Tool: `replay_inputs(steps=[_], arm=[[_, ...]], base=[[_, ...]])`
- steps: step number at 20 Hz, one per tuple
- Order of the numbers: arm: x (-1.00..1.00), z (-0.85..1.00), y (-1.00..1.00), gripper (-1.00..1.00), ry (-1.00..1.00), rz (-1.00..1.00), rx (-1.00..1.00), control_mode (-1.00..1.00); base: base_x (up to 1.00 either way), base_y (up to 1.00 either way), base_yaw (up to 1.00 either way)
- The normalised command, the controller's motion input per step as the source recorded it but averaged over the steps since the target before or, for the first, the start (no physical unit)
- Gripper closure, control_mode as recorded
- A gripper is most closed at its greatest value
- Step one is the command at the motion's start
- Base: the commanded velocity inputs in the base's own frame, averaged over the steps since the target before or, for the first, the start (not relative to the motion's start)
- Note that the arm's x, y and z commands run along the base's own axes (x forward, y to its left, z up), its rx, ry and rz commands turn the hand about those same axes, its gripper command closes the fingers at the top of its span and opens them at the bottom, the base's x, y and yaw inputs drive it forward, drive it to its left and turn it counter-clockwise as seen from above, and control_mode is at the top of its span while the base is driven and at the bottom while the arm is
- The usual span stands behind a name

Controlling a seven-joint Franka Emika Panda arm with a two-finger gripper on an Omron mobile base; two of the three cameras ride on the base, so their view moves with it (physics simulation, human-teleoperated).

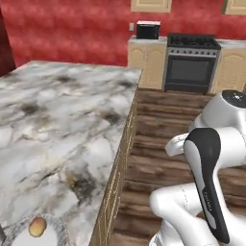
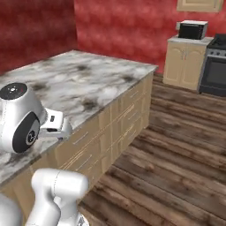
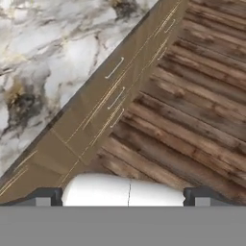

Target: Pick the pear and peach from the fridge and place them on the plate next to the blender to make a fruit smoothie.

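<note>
Pinkish-orange, the peach [image 1: 37, 227] already lies on the plate [image 1: 54, 235] at the near left of the marble counter [image 1: 62, 125], so I judge the pear remains, while the gripper [image 3: 123, 196] on the right has its fingers wide apart, empty.

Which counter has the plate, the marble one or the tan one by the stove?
The marble counter: the plate, bearing the peach, sits at its near edge. The tan counter holds a black appliance.
</note>
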Motion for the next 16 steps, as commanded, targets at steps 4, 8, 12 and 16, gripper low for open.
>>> replay_inputs(steps=[4,8,12,16], arm=[[0.00,0.00,0.00,-1.00,0.00,0.00,0.00,1.00],[0.00,0.00,0.00,-1.00,0.00,0.00,0.00,1.00],[0.00,0.00,0.00,-1.00,0.00,0.00,0.00,1.00],[0.00,0.00,0.00,-1.00,0.00,0.00,0.00,1.00]], base=[[-0.42,0.25,-0.90],[-0.45,0.27,-0.89],[-0.38,0.29,-0.88],[-0.35,0.34,-0.84]])
